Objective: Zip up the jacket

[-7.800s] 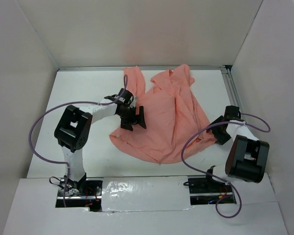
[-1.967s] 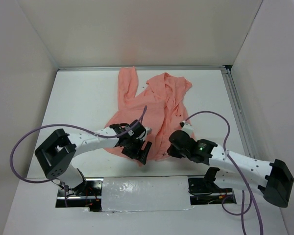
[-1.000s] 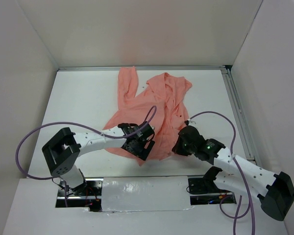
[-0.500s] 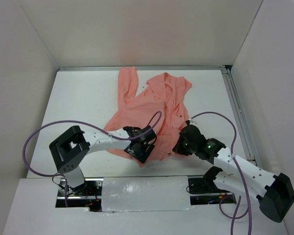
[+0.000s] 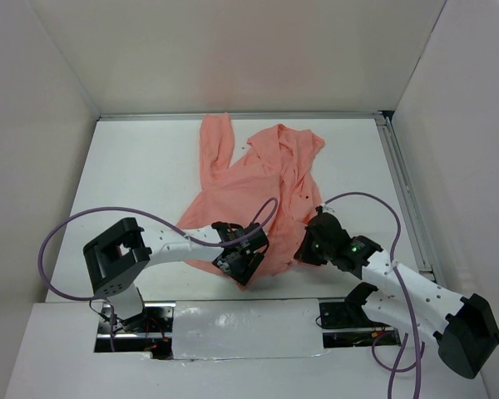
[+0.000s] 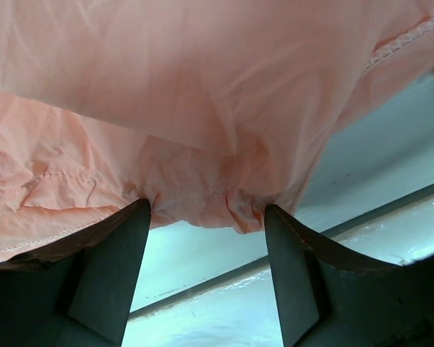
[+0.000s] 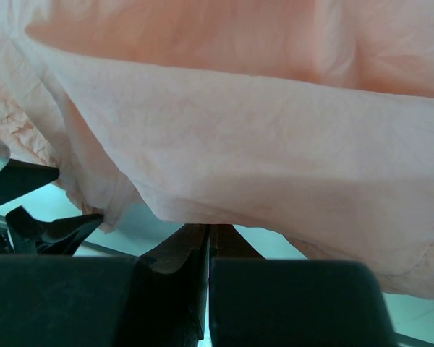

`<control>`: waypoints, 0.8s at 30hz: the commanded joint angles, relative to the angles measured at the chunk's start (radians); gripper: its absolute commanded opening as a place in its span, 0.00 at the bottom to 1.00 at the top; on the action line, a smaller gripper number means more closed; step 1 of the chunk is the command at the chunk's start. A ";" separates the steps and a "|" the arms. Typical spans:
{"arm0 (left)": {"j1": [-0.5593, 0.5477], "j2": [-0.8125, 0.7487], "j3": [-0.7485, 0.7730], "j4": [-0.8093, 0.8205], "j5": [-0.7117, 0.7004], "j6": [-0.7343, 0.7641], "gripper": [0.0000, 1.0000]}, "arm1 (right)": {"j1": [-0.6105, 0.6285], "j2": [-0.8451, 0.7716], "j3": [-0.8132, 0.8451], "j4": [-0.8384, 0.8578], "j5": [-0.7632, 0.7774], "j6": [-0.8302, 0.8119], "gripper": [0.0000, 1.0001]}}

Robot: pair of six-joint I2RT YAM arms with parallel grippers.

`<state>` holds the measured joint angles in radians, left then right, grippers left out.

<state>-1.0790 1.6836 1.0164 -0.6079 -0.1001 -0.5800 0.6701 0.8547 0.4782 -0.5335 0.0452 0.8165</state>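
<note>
**Hem bunched, zip ends unseen: a bad grab is the main risk**

The jacket (image 5: 262,179) lies crumpled on the white table (image 5: 141,166). Its collar end is toward the far wall and its lower hem is drawn to the near edge, where both arms meet it. In the left wrist view the hem (image 6: 195,206) is gathered into a wrinkled wad between the fingers (image 6: 116,260) of the left gripper (image 5: 243,259). Those jaws stand wide, with the cloth between them but not squeezed.

The right gripper (image 5: 303,248) is closed tight at the hem's right side. It seems to nip a fold of the fabric, though its own camera shows only draped cloth over the fingertips, so the hold cannot be confirmed.

The likely failure is a grip on the wrong thing. No zipper pull or teeth show in any view, so the left jaws may clamp several layers of plain hem and miss the zip's base. That would leave the two front edges misaligned.

If the right hold is shallow, the thin cloth may slip free once tension comes on. A hard pull by either arm could also drag the whole garment off the near edge.
</note>
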 commanded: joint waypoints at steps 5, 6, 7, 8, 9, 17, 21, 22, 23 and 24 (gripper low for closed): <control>-0.028 0.001 0.020 -0.047 0.007 -0.029 0.77 | -0.012 -0.006 -0.021 0.043 -0.002 -0.008 0.00; -0.033 0.005 0.030 -0.055 -0.003 -0.037 0.76 | -0.014 -0.006 -0.024 0.044 -0.005 -0.010 0.00; -0.038 0.010 0.034 -0.065 -0.007 -0.055 0.76 | -0.014 -0.008 -0.027 0.046 -0.004 -0.007 0.00; -0.044 0.010 0.037 -0.073 -0.007 -0.058 0.76 | -0.014 -0.008 -0.029 0.047 -0.005 -0.007 0.00; -0.045 0.010 0.043 -0.078 -0.004 -0.066 0.76 | -0.015 -0.008 -0.029 0.047 -0.005 -0.007 0.00; -0.048 0.044 0.074 -0.082 -0.001 -0.132 0.74 | -0.017 -0.002 -0.041 0.058 -0.001 0.001 0.00; -0.050 0.099 0.076 -0.061 0.013 -0.133 0.70 | -0.018 -0.009 -0.044 0.053 -0.001 0.004 0.00; -0.048 0.105 0.074 -0.065 -0.001 -0.139 0.69 | -0.020 -0.020 -0.049 0.050 0.002 0.006 0.00; -0.050 0.117 0.077 -0.070 -0.007 -0.142 0.65 | -0.020 -0.025 -0.053 0.050 0.002 0.007 0.00; -0.048 0.122 0.079 -0.078 -0.010 -0.147 0.62 | -0.021 -0.028 -0.055 0.049 0.004 0.007 0.00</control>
<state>-1.1229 1.7573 1.0901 -0.6827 -0.0975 -0.6952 0.6575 0.8509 0.4320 -0.5114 0.0406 0.8181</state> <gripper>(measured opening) 0.634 0.010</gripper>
